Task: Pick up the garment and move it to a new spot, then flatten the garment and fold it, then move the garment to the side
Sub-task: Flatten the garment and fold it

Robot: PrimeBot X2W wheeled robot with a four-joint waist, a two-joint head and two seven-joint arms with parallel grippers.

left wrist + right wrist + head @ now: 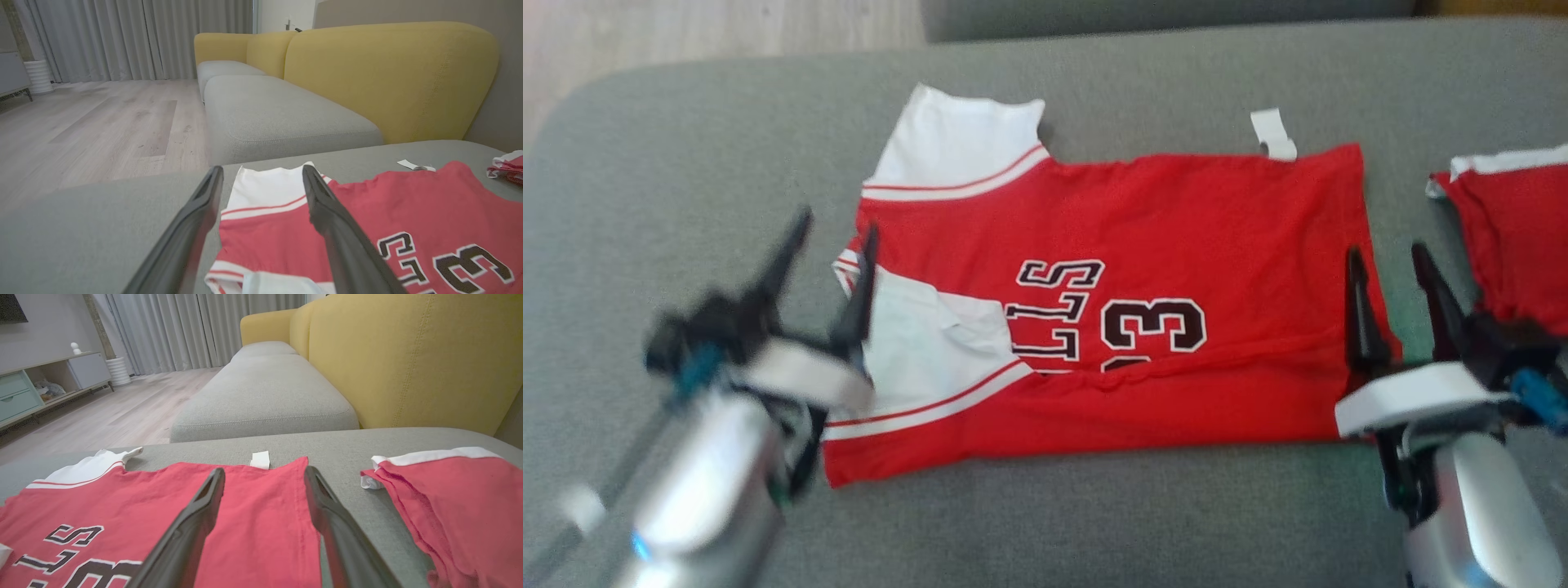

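Black fingers of the left gripper [839,224] stand wide apart with nothing between them. They straddle the left end of the red jersey [1176,212], the inner finger over a white sleeve and the outer one over the bare grey cushion [1094,531]. Whether either finger touches the cloth cannot be told. In the left wrist view this gripper [262,169] frames the far white sleeve, with the jersey spreading away to that view's right. The right gripper [1386,253] is also spread wide and empty at the jersey's opposite end. Its inner finger is over the hem corner and its outer finger over the strip of cushion just past it. The right wrist view shows the same straddle, with red cloth under one finger and grey fabric under the other. The jersey lies flat across the middle of the cushion, running from one gripper to the other. Its near long edge is folded up over itself, covering the lower part of the black-and-white letters and number. White sleeves with red stripes sit at the left end. A small white tag [1272,133] pokes out from the far edge near the right end. A second red garment [1515,237] with white trim lies on the cushion beyond the right gripper, apart from the jersey. Farther off are another grey seat cushion [265,388], a yellow backrest [408,355] and a pale wood floor [102,122].
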